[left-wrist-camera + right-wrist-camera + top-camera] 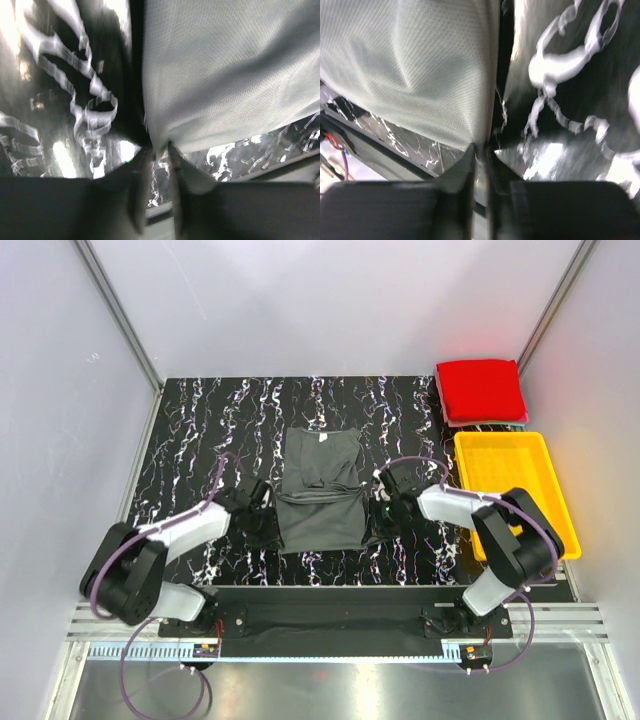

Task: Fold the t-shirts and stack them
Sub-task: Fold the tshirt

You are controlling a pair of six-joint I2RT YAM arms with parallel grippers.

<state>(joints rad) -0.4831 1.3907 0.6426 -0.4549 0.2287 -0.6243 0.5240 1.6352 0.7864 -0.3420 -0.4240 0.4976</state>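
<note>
A dark grey t-shirt [320, 490] lies in the middle of the black marbled table, its near half spread out flat toward the near edge. My left gripper [262, 502] is shut on the shirt's left corner; in the left wrist view the grey cloth [225, 70] runs down into the closed fingertips [159, 150]. My right gripper [383, 498] is shut on the shirt's right corner; in the right wrist view the cloth [410, 65] is pinched at the fingertips [482, 149]. A folded red t-shirt [482, 390] lies at the back right.
A yellow tray [556, 502] stands at the right edge of the table, just right of my right arm. The red shirt rests on something pinkish beyond the tray. White walls enclose the table on three sides.
</note>
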